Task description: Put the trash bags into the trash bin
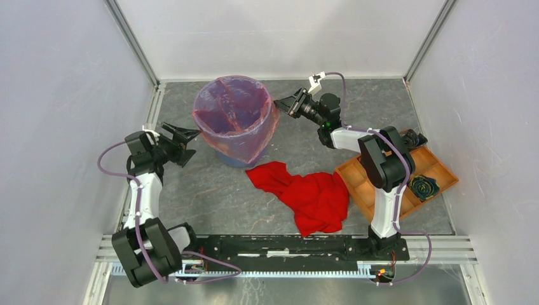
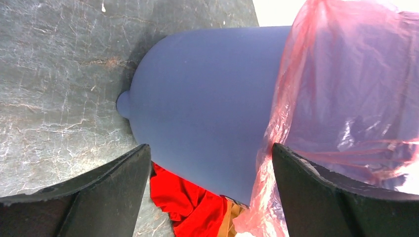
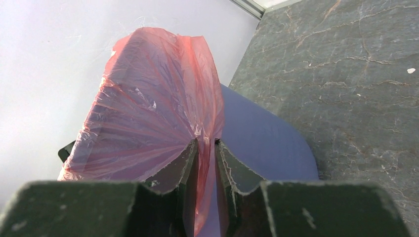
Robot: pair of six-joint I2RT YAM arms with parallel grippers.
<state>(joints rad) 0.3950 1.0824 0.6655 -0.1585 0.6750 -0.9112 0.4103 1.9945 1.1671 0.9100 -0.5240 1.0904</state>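
The blue trash bin [image 1: 236, 159] stands upright at the back centre of the table, with the translucent red-orange trash bag [image 1: 235, 108] draped inside it and folded over its rim. My right gripper [image 1: 278, 101] is at the bin's right rim, slightly open around a fold of the bag [image 3: 148, 108] beside the bin wall [image 3: 262, 138]; its fingertips [image 3: 206, 143] are not closed on the film. My left gripper [image 1: 196, 142] is open beside the bin's left side. In the left wrist view its jaws [image 2: 211, 153] frame the bin wall [image 2: 207, 108], with the bag's hanging edge [image 2: 346, 98] by the right finger.
An opaque red cloth [image 1: 305, 190] lies crumpled in front of the bin and also shows in the left wrist view [image 2: 188, 202]. An orange-brown compartment tray [image 1: 397, 178] at the right holds a dark object [image 1: 424, 186]. White walls enclose the table on three sides.
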